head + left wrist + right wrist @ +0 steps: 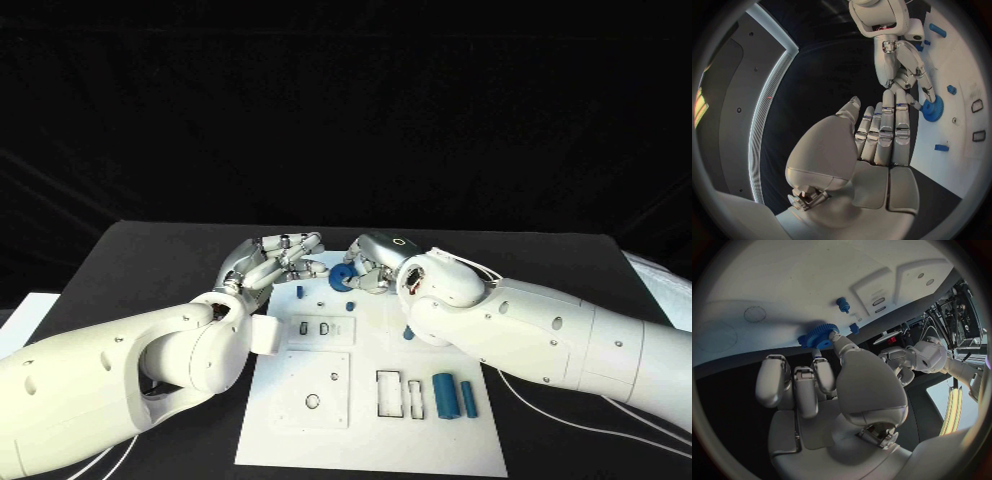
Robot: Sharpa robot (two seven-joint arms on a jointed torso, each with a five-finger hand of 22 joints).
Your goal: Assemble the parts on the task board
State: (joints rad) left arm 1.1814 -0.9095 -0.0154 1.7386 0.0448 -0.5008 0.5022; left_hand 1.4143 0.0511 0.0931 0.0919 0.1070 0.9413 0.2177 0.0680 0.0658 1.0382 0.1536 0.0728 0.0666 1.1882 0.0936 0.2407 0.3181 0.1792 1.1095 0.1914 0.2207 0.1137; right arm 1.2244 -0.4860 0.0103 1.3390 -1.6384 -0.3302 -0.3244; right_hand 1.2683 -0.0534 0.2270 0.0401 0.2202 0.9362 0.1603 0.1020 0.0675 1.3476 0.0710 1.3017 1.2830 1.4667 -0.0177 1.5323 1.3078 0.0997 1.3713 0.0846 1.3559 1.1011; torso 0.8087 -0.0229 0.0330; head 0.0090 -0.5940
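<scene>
Holding the blue gear [340,276] at the task board's [433,450] far edge, my right hand [378,262] pinches it; my left hand [274,262] hovers empty, fingers apart. If tilted, I judge it could jam or slip.

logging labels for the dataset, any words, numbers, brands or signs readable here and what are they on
None can be read.
The task board is plain white, with bare outlines and no lettering.
The blue gear that the right hand holds bears no mark.
The left hand bears no text either.
</scene>
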